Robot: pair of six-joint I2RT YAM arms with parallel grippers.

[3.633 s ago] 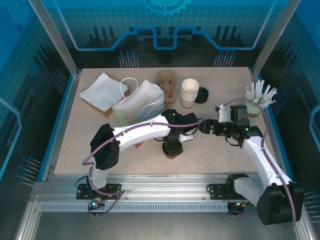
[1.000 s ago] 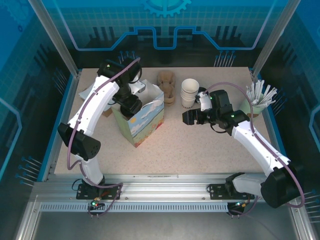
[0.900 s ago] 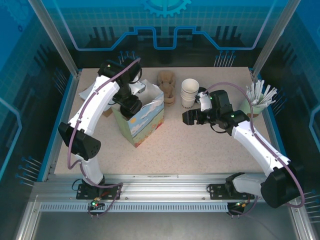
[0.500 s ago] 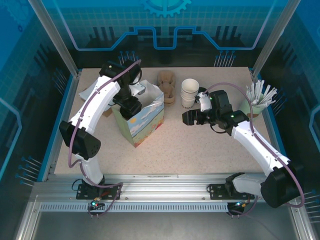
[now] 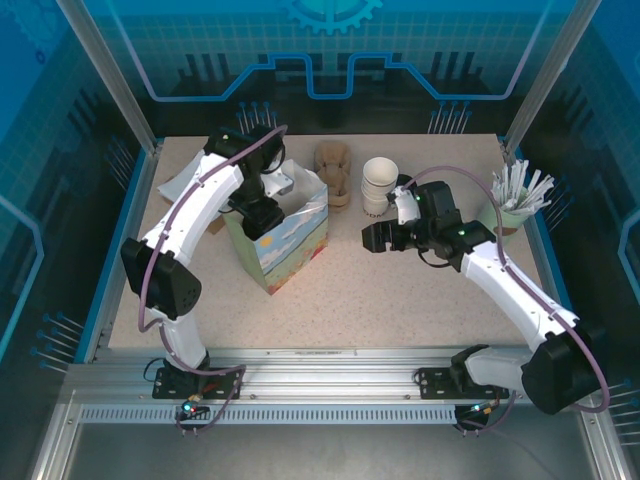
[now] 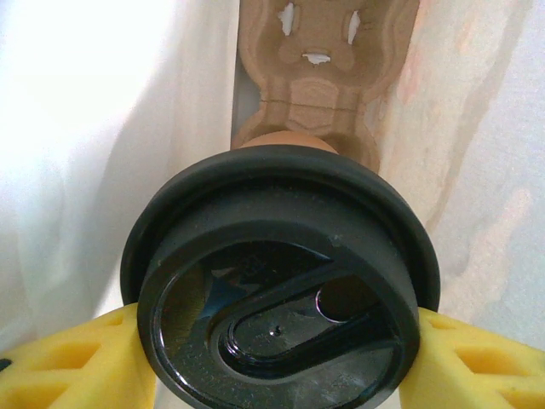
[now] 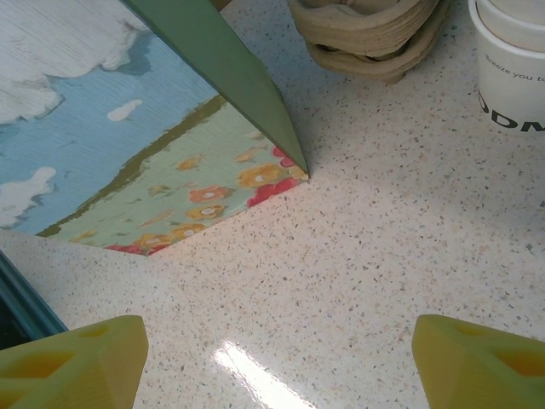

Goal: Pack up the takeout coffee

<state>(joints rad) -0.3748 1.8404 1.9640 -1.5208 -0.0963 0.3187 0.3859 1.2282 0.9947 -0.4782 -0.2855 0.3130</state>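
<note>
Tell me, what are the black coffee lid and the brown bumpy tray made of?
The coffee lid looks like shiny black plastic: it is smooth, with glints of light on it. The tray is probably pressed paper pulp: dull brown, with soft moulded bumps and small punched holes.

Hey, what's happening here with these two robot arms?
The left gripper holds the takeout coffee by its sides, inside the open top of the paper bag, above a cardboard cup carrier lying in the bag. The right gripper hovers open over the table beside the bag, near the stack of white cups, holding nothing.
</note>
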